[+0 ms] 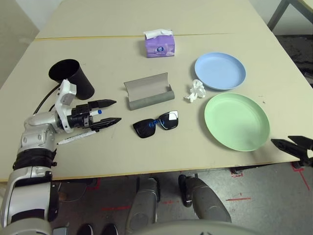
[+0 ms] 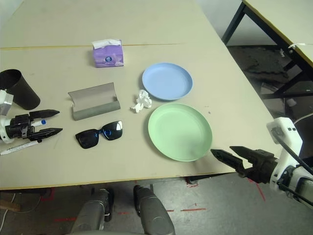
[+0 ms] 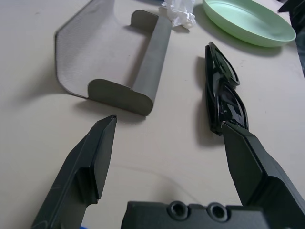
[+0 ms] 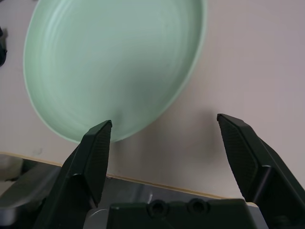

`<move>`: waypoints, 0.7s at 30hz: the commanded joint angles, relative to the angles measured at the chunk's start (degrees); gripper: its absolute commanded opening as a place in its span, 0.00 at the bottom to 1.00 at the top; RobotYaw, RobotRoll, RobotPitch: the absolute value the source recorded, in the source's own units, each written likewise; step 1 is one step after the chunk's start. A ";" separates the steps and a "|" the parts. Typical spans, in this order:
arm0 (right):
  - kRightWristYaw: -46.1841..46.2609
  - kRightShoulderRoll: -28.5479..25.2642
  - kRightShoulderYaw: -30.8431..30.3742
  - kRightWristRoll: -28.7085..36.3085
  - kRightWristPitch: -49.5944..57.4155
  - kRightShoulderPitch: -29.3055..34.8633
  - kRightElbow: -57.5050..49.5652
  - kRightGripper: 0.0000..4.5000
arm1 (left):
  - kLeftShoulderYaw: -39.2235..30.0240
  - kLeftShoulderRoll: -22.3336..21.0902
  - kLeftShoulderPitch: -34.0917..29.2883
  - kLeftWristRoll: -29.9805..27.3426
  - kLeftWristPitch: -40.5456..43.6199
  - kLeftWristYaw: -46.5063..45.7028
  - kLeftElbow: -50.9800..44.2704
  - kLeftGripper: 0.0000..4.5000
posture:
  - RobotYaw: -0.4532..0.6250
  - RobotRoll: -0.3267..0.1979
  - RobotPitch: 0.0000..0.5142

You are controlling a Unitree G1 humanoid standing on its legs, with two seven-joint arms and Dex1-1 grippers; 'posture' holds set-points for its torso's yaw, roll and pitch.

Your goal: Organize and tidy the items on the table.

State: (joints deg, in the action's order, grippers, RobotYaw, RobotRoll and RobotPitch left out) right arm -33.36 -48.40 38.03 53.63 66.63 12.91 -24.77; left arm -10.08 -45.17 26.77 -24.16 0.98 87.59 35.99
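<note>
Beige and matte, the big tabletop (image 1: pixel 102 159) spreads out with a thin yellowish seam across it; the right eye view also takes in a second table (image 2: pixel 293 27) on dark legs. Smooth, round plates, green (image 1: pixel 237 122) and pale blue (image 1: pixel 220 71), sit close together. Near the green one's rim, the right gripper (image 2: pixel 221 150) holds its jaws wide, empty. A grey glasses case (image 1: pixel 151 101) lies open, its curved end flap plain in the left wrist view. The black cup (image 1: pixel 80 83) stands near the left gripper (image 1: pixel 118 110), also wide open. Behind sits the purple tissue box (image 1: pixel 160 48). Glossy sunglasses (image 1: pixel 145 128) lie before the case, crumpled tissue (image 1: pixel 196 91) by the plates. One white marker (image 1: pixel 76 137) lies by the left gripper; a blue-ended marker (image 1: pixel 96 112) shows between its fingers, contact unclear.
</note>
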 commanded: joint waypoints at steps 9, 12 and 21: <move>1.03 2.40 -6.98 -3.66 -3.06 -3.05 3.31 1.00 | -1.49 -0.73 -4.74 -1.19 2.12 -1.88 -6.13 0.99 | 0.33 0.62 0.46; 1.07 2.93 -8.54 -4.20 -3.47 -4.43 3.87 1.00 | -1.82 -0.79 -5.08 -1.62 2.55 -2.36 -7.42 0.99 | 0.34 0.62 0.45; 1.08 3.96 -11.45 -5.07 -3.03 -7.89 5.09 1.00 | -2.44 -0.82 -6.18 -2.16 2.72 -3.54 -10.22 0.99 | 0.36 0.62 0.44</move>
State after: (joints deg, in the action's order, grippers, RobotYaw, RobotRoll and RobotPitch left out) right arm -32.38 -45.10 28.39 48.90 63.14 4.73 -20.31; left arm -11.62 -45.63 21.76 -25.80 3.59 84.19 26.72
